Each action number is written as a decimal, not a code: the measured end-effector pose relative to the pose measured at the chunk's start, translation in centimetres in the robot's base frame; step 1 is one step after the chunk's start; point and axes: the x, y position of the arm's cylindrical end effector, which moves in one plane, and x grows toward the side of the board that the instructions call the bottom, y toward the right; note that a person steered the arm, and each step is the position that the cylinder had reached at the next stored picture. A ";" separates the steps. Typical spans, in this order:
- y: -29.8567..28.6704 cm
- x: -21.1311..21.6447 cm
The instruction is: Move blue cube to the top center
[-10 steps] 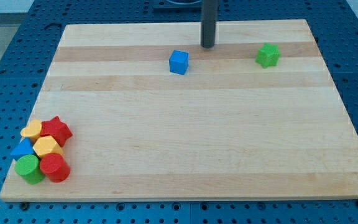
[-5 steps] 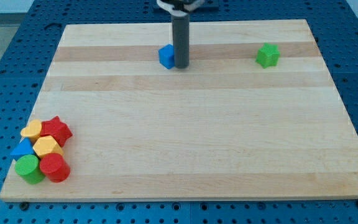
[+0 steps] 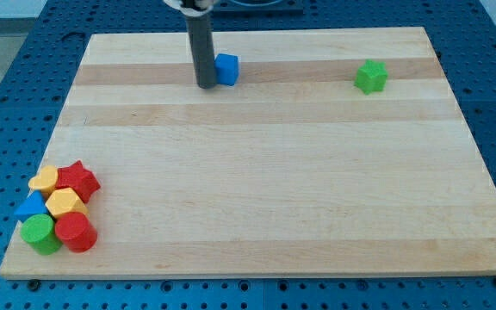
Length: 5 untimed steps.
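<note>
The blue cube (image 3: 226,69) sits on the wooden board (image 3: 257,172) near the view's top, a little left of centre. My tip (image 3: 206,85) rests on the board just left of the cube, at its lower left side and close against it; whether they touch cannot be told. The dark rod rises from the tip to the view's top edge.
A green star-like block (image 3: 370,77) lies at the view's top right. At the bottom left is a cluster: a red star (image 3: 79,180), two yellow blocks (image 3: 44,180) (image 3: 65,203), a blue block (image 3: 31,207), a green cylinder (image 3: 39,233) and a red cylinder (image 3: 75,232).
My tip swung from the cube's right, passed it, and now stands on its left. The cube shifted left, then ended slightly higher on the board.
</note>
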 end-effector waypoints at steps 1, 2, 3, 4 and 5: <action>0.8 -3.5; -0.3 -4.1; -4.4 -0.9; -4.1 2.3; -0.2 2.9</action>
